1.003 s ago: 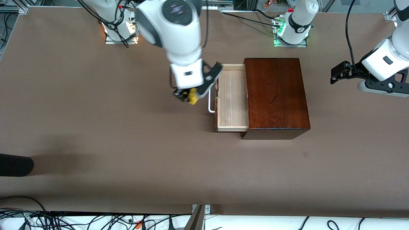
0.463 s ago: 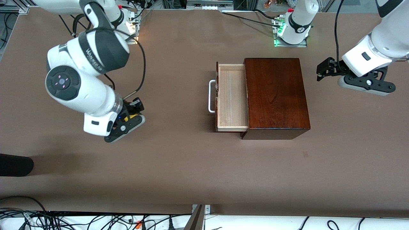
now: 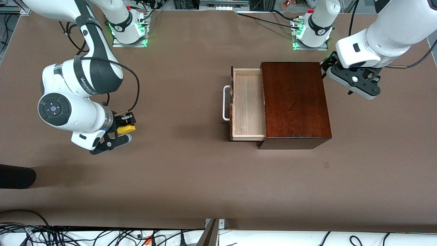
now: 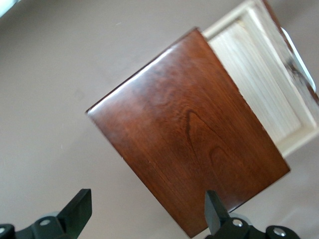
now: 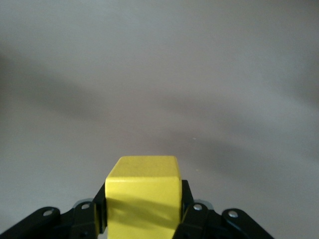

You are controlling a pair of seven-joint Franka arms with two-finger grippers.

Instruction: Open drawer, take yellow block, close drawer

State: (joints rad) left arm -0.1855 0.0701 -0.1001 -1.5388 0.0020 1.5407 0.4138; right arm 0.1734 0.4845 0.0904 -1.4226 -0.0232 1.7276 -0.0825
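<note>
The drawer (image 3: 248,104) of the dark reddish-brown wooden box (image 3: 294,102) stands pulled out toward the right arm's end, its pale inside empty, its white handle (image 3: 225,103) showing. My right gripper (image 3: 127,125) is shut on the yellow block (image 3: 126,129) over bare table near the right arm's end; the block (image 5: 143,196) fills the right wrist view between the fingers. My left gripper (image 3: 327,65) is open and empty, over the box's edge toward the left arm's end. The left wrist view shows the box (image 4: 189,134) and drawer (image 4: 264,94) below the spread fingers (image 4: 79,209).
A dark rounded object (image 3: 15,176) lies at the table's edge at the right arm's end, nearer the front camera. Cables (image 3: 102,235) run along the table's front edge. Both arm bases (image 3: 310,30) stand at the table's back edge.
My right gripper carried the yellow block from beside the drawer handle out toward the right arm's end. My left gripper moved in from the table's end to the box's edge.
</note>
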